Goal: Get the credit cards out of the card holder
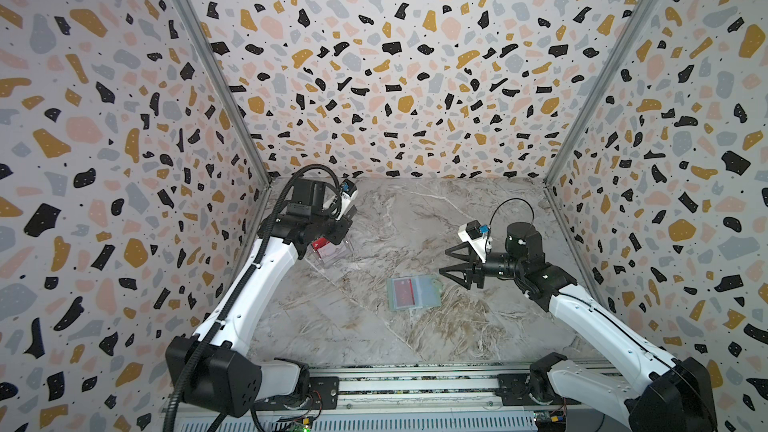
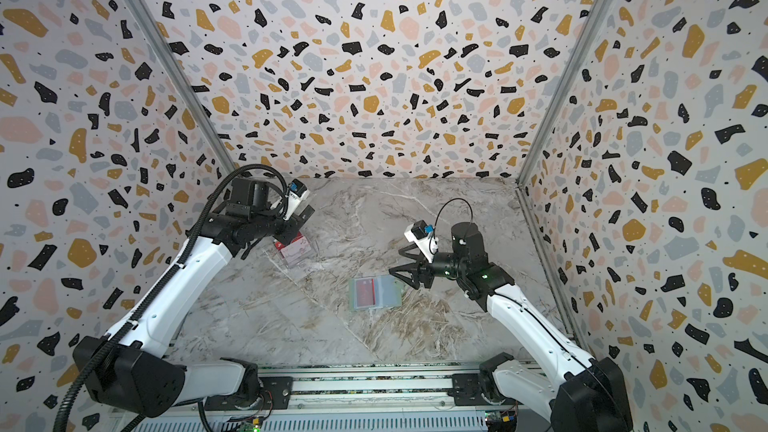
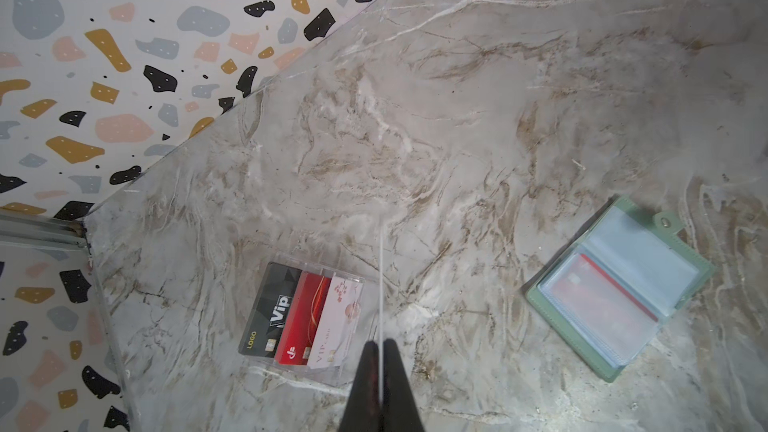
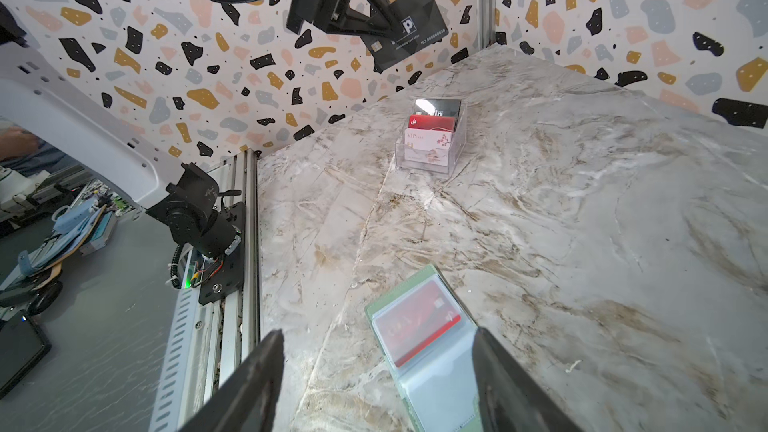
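The mint-green card holder (image 1: 413, 293) (image 2: 375, 293) lies open on the marble table, a red card (image 4: 419, 322) showing in one clear sleeve. My right gripper (image 1: 444, 261) (image 4: 376, 334) hovers open high above the holder's right side, with nothing between its fingers. At the back left, my left gripper (image 3: 380, 344) (image 4: 386, 20) is shut on a dark grey credit card (image 4: 415, 31), seen edge-on (image 3: 380, 276) in the left wrist view. That card hangs in the air above a clear plastic box (image 3: 307, 367).
The clear box (image 1: 332, 255) (image 4: 432, 160) holds a dark Vip card (image 3: 274, 309), a red card (image 3: 303, 317) and a white-pink flowered card (image 3: 338, 317). Patterned walls close the left, back and right sides. A metal rail (image 1: 415, 388) runs along the front edge.
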Robot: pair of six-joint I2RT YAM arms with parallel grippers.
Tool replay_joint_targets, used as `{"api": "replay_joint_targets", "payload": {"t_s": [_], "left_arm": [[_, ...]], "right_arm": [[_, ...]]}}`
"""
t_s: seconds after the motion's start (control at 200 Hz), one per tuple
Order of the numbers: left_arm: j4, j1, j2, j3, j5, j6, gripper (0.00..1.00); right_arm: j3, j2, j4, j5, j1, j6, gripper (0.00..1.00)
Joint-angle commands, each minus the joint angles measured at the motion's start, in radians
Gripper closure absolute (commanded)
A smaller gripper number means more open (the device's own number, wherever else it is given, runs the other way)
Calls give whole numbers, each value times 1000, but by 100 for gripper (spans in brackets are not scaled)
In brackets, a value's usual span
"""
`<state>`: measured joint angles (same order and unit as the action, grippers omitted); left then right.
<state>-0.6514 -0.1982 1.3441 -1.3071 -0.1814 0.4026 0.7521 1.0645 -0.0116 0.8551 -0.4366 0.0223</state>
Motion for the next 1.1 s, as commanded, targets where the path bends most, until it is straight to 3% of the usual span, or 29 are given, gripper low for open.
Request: {"api": "replay_joint_targets", "payload": {"t_s": [0.0,0.125,0.3,0.495,0.661,1.091], "left_arm": [[97,41,-6,28,-45,129,100],[157,93,2,41,-84,184,100],[82,191,87,-36,-180,262,100],[29,244,219,-106,-114,353,100],[33,274,286,-123,-149,412,100],[43,305,450,-169,-105,471,100]], "right_arm": [[-5,-17,23,-10,2,-13,28],[-3,-16,19,-14,2,-14,28],[-7,-15,17,-24,3,-15,28],[1,8,16,-22,4,-16,28],[3,18,10,-24,7,-15,28],[14,45,4,-12,16,-12,27]]}}
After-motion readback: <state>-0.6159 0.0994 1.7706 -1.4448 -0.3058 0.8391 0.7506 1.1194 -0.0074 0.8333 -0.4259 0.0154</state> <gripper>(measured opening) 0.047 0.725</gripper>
